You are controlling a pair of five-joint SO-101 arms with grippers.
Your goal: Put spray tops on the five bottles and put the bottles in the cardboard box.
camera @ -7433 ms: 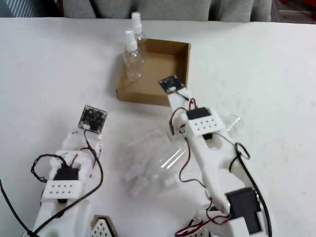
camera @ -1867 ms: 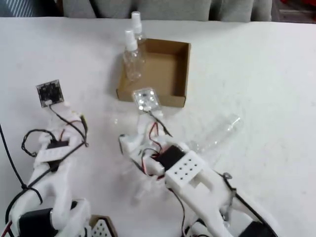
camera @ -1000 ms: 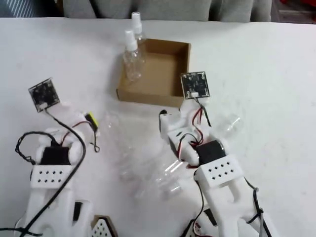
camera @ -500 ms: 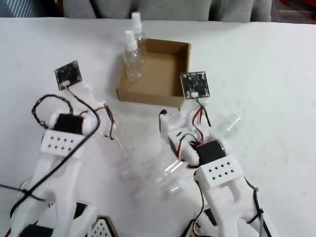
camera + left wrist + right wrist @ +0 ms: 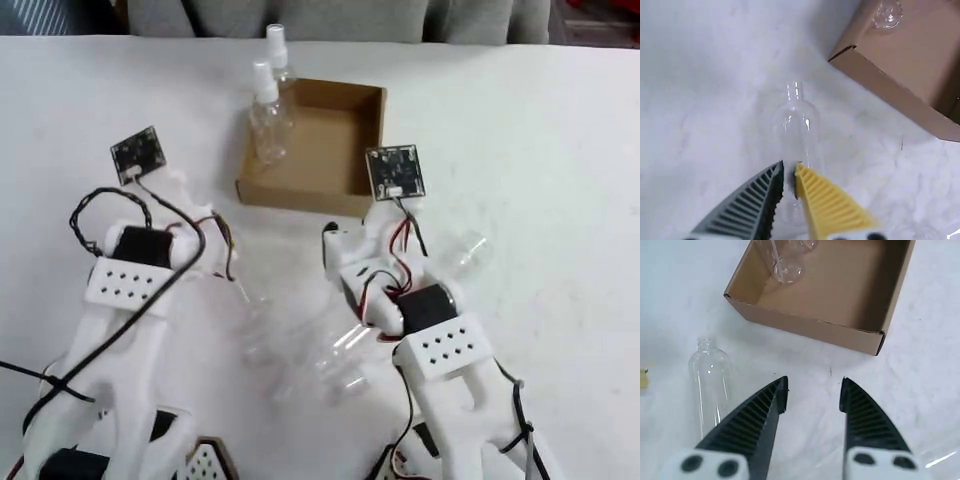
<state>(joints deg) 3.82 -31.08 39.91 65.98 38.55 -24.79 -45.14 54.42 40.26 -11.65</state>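
The open brown cardboard box (image 5: 335, 170) rests on the desk. Two clear capped bottles (image 5: 268, 115) with white spray tops stand upright in its far left corner. Just before the box's near wall an uncapped bottle (image 5: 796, 125) lies on its side, neck toward the box. Another clear bottle (image 5: 452, 260) lies off its near right corner.

Claw (image 5: 789, 168) over btl (image 5: 795, 122), nr box (image 5: 881, 83)

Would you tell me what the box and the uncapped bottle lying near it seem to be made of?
The cardboard box looks like brown cardboard, matte, with raw edges. The bottle is clear and glossy, the table visible through it; probably plastic, possibly glass.
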